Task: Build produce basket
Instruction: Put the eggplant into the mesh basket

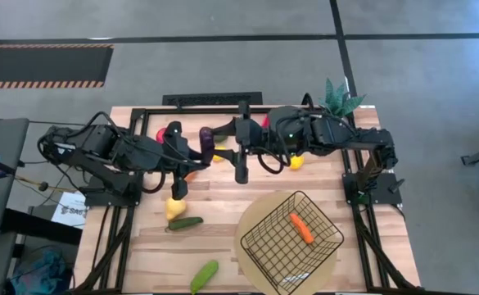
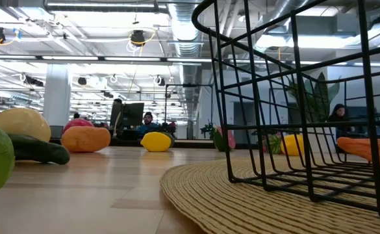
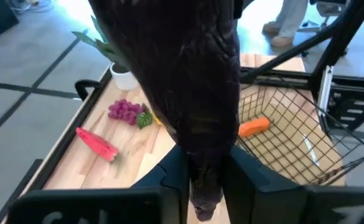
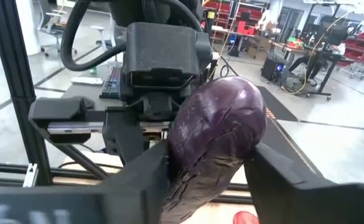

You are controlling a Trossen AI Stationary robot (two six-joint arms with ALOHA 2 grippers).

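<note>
Basket [image 1: 292,242] sits on its mat, carrot [image 1: 301,228] inside. Aubergine [image 4: 216,134] hangs mid-air over the tabletop [image 1: 223,197], pinched between my left tool [image 3: 205,186] and right tool [image 4: 210,168]. Looks light, smooth, slippery; grip the thick middle.

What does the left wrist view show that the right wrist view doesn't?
Only the left wrist view: the basket holding a carrot, plus grapes and a watermelon slice on the table. Only the right wrist view: the left tool facing the camera. Both: the aubergine between each tool's fingers.
</note>
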